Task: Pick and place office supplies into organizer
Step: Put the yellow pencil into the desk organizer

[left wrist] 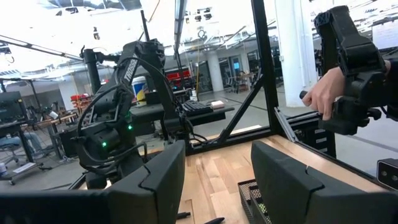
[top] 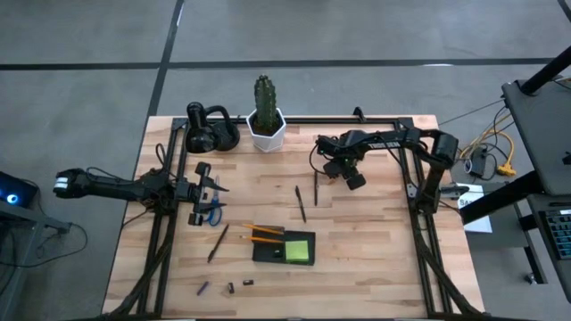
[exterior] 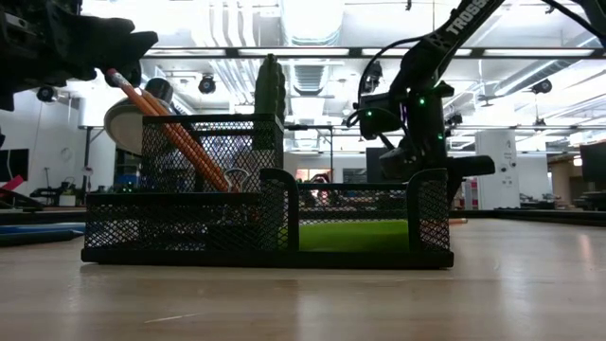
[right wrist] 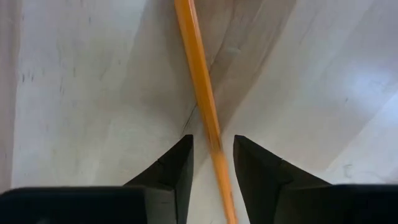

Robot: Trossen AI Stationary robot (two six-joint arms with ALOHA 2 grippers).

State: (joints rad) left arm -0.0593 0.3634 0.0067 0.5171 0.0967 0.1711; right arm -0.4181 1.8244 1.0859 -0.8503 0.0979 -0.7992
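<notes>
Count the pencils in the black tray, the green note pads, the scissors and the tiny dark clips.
Pencils in tray: 2
Green note pad: 1
Scissors: 1
Dark clips: 3
Total: 7

From my seat I see the pale wooden plank surface (top: 375, 250) sitting on a grey concrete floor (top: 89, 53) crossed by dark seam lines in the upper part of the overhead frame. At the right edge stands a black desk (top: 544, 134), with yellow cables (top: 505, 156) just beside it. In the level view, the room behind is a bright open workshop: white ceiling ducts (exterior: 227, 24) run across the top, with long light strips (exterior: 530, 55) at the upper right. The left wrist camera shows black frame posts (left wrist: 264, 62), a white column (left wrist: 292, 50), and a person's hand (left wrist: 324, 93) at the right of the frame.
</notes>
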